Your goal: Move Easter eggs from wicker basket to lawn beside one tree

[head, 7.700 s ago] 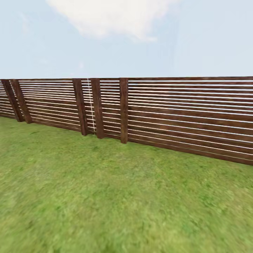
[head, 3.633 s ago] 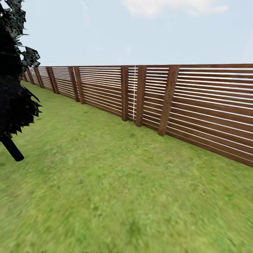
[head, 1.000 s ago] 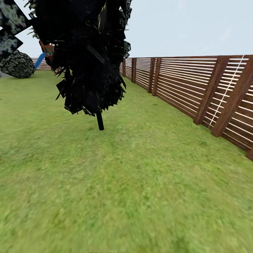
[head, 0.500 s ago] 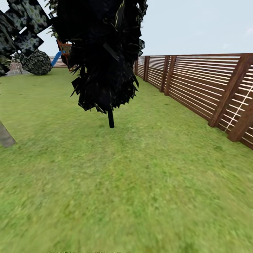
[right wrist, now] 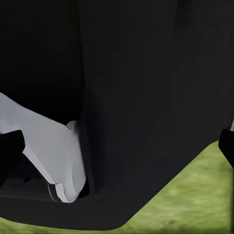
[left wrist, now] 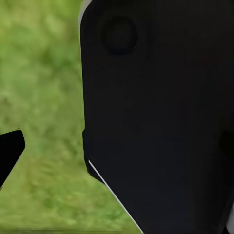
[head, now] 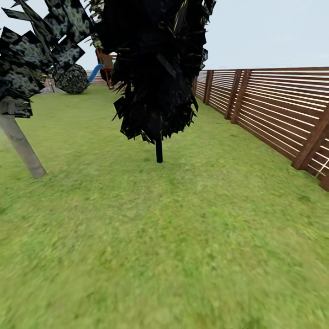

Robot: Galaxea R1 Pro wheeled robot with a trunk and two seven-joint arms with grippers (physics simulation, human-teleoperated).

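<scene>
**On the lawn, facing two trees, with no basket in sight**

Across the green lawn, a small tree with a thin dark trunk stands straight ahead, its black, blocky foliage hanging low. To that tree's left, and nearer the onlooker, rises the pale grey trunk of a taller tree, leaning slightly, with mottled dark leaves above it. To the dark-trunked tree's right, a brown slatted fence runs away into the distance. Far behind it sit a rounded bush and a bit of blue and red play equipment.

The robot seems to be travelling and looking about, probably searching for the wicker basket and its eggs; where they lie cannot be told from here.

Both wrist cameras look down past dark robot bodywork at grass, which suggests the arms hang tucked for driving. Whether either gripper is open, closed or holding anything cannot be told.
</scene>
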